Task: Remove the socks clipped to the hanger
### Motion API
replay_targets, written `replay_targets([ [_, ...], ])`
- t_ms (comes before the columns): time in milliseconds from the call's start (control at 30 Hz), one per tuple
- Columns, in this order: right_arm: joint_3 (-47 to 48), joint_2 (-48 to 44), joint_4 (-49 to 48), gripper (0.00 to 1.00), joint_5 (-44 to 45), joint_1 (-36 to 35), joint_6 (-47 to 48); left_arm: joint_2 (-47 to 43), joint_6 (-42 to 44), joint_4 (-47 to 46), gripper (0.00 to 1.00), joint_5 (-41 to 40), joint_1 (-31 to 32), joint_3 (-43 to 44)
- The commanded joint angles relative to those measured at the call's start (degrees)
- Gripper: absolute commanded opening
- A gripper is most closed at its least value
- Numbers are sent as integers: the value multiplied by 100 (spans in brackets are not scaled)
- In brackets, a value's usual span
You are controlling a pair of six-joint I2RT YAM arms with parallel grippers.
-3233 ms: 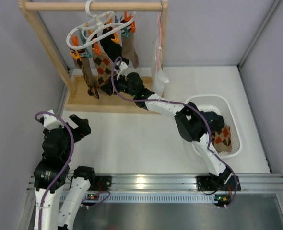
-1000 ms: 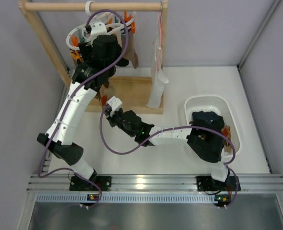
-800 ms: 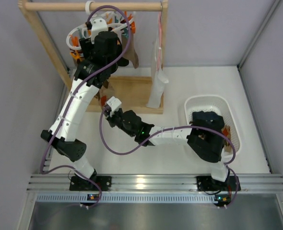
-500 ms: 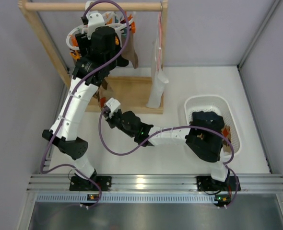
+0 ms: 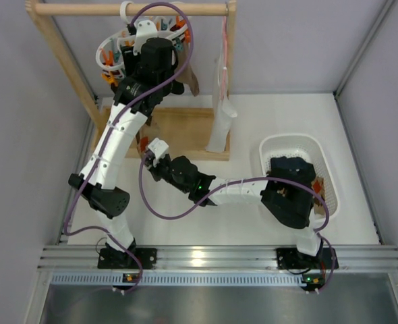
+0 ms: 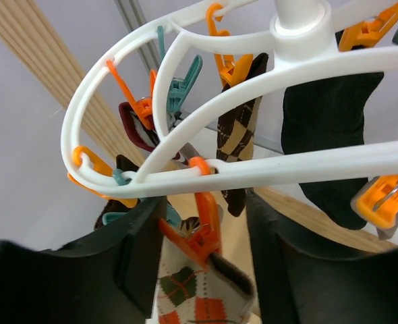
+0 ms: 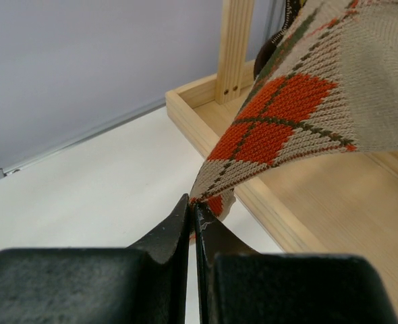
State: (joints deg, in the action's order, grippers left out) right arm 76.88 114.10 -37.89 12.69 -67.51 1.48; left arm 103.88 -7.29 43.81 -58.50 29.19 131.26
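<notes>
Nearest, low over the table (image 7: pixel 98 182), the right gripper (image 7: pixel 193 214) is pinched fully together on the bottom edge of a diamond-checked sock (image 7: pixel 287 128). The sock stretches up past the wooden frame (image 7: pixel 334 202). Farther up, the left gripper (image 6: pixel 202 270) has its jaws partly apart on either side of the orange clip (image 6: pixel 200 233) that bites what seems to be this sock's top. Whether they press it, I cannot tell. Behind, the white hanger (image 6: pixel 287 165) carries more, a black sock (image 6: pixel 334 135) among them. This step frees one sock. Next, the clip needs squeezing open while the right gripper draws downward.
</notes>
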Motion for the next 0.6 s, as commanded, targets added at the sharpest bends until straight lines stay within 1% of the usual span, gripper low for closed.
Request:
replay_targets([
  [0,-86,-99,-166,0,-170,-140,-16,-60,78,-136,52,-65,-1,216],
  [100,-138,-125,-184,0,-179,-140,-33,-16,140,-127,39,-91,8,251],
  [167,-182,-152,-219,0,-179,-140,-42,1,157,-136,33,-100,-10,277],
  [200,-217,-169,-236,0,-170,-140,-59,1,158,-136,33,-91,-19,286],
  [233,-244,-195,-271,0,-170,-140,-68,-16,158,-136,30,-74,-27,286],
  [267,-270,-213,-289,0,-179,-140,-68,-25,158,-136,24,-65,-27,295],
  [300,-322,-222,-307,0,-170,-149,-86,-34,158,-127,23,-22,-27,295],
  [400,-524,-397,-412,0,-127,-149,-112,-60,140,-136,14,57,-36,304],
  [433,-612,-467,-456,0,-126,-149,-112,-60,131,-127,15,84,-27,295],
  [467,-839,-564,-526,0,-100,-149,-330,-104,88,-127,18,137,-27,269],
  [567,-1323,-1134,-711,0,-91,-175,-498,-297,-70,-127,27,365,-27,58],
])
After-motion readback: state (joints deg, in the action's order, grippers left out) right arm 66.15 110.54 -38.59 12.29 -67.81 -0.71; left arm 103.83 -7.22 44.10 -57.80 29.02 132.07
